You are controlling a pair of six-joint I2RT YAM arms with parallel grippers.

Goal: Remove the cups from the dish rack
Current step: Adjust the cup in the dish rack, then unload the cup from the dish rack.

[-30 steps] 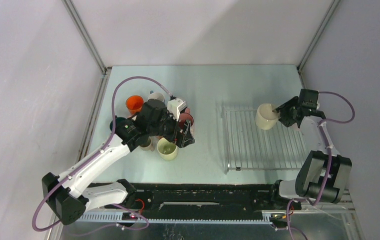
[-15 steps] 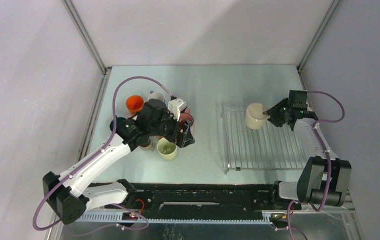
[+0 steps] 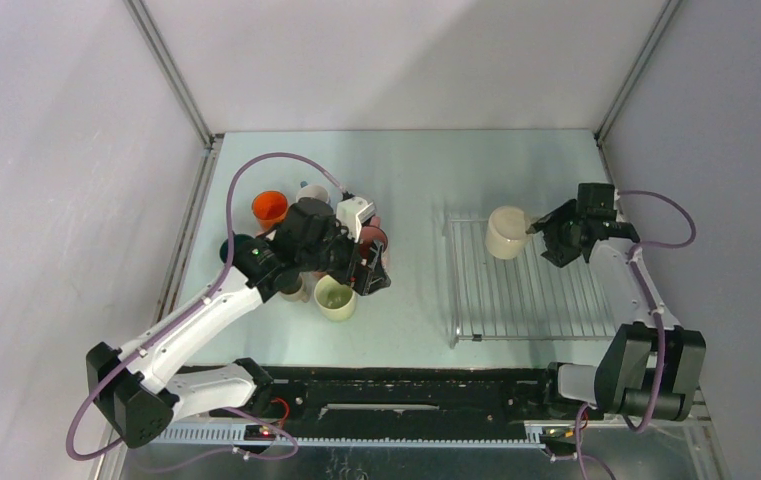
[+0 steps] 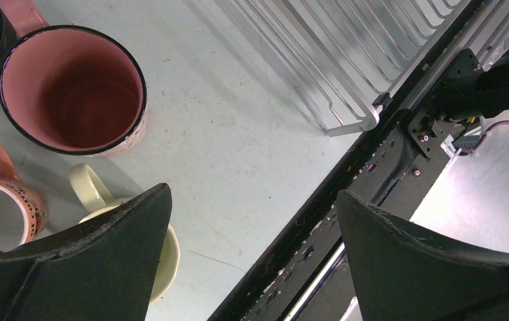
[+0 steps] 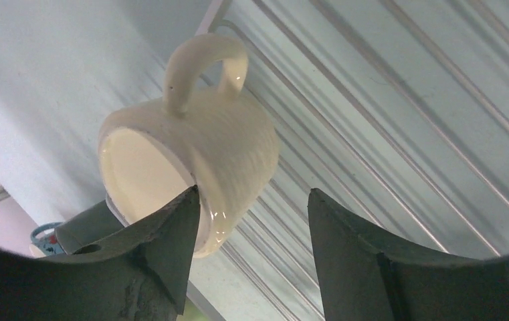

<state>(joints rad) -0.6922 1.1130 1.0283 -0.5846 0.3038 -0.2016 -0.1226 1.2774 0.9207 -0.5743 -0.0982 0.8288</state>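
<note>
The pale table [image 3: 406, 170] is seen with the dish rack [image 3: 531, 290] laid flat on its right half. The left gripper [image 4: 251, 200] is held wide apart and empty beside a cluster of cups [image 4: 71, 87] on the left half. The right gripper [image 5: 253, 197] is likewise spread, rack bars and part of a cup shown in the gap. A cream cup [image 5: 225, 140] is found at the rack's far left corner, just beside one finger
</note>
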